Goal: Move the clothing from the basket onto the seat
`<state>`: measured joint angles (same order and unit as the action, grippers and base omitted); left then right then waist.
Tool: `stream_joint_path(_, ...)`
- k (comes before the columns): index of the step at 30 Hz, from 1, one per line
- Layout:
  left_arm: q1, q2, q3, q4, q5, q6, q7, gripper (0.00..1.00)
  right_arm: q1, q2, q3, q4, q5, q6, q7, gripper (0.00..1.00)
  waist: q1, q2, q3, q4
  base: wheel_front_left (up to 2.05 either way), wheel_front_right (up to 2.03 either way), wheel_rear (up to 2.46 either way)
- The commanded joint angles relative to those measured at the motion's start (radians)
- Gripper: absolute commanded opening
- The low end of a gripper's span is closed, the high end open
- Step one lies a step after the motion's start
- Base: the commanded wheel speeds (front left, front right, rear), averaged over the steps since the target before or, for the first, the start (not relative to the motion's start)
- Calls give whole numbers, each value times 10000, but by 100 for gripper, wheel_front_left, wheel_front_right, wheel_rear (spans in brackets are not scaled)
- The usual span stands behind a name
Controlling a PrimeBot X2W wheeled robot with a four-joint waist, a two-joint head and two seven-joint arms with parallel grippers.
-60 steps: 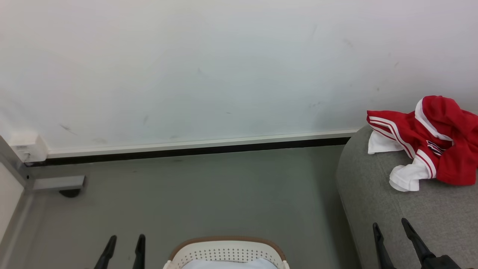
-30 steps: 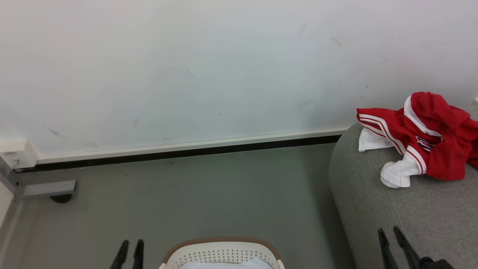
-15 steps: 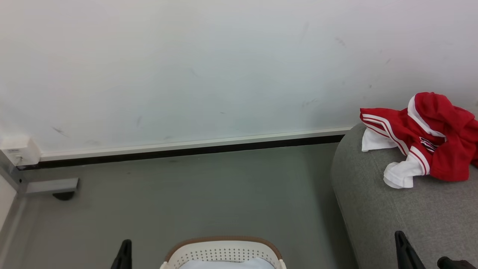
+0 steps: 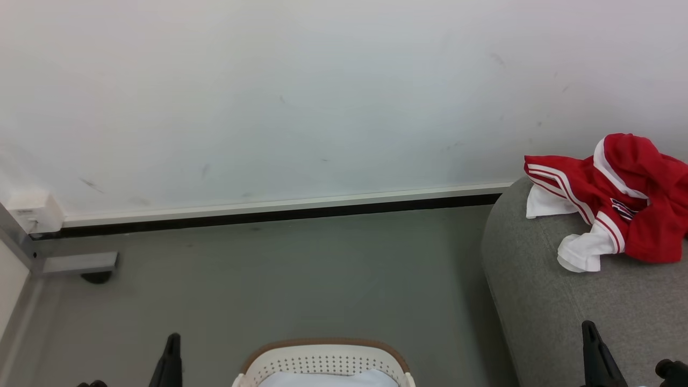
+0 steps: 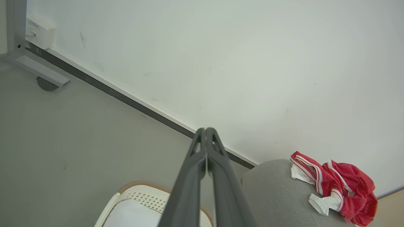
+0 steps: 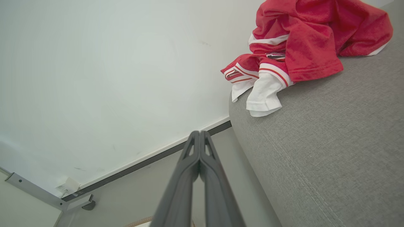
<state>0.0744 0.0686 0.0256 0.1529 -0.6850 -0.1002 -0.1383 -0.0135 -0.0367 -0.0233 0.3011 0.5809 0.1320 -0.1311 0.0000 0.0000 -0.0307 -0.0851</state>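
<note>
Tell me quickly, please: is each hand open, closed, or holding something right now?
Left hand: closed, fingers pressed together, holding nothing.
Right hand: closed, fingers pressed together, holding nothing.

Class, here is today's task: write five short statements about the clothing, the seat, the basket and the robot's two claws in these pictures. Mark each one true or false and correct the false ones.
1. The clothing lies on the seat. True.
2. The left claw and the right claw are both shut. True.
3. The right claw grips the clothing. False: it holds nothing and is apart from the clothing.
4. The basket has a brown rim. True.
5. The basket stands on the seat. False: it stands on the floor beside the seat.
</note>
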Motion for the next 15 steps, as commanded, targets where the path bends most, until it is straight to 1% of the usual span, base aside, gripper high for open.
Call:
stream_joint_path(1, -282, 19, 74, -147, -317, 44, 79, 0, -279, -96, -62, -167, 356, -5, 65, 0, 0, 0, 3, 7, 0, 0, 0)
stream_joint_path(14, -581, -18, 236, -133, -2059, 145, 547, 0, -471, -127, -223, -216, 2289, -8, 520, 0, 0, 0, 40, 120, 0, 0, 0)
stream_joint_path(15, -665, -30, 280, -127, -2549, 170, 682, 0, -536, -138, -270, -234, 2840, -8, 649, 0, 0, 0, 51, 155, 0, 0, 0)
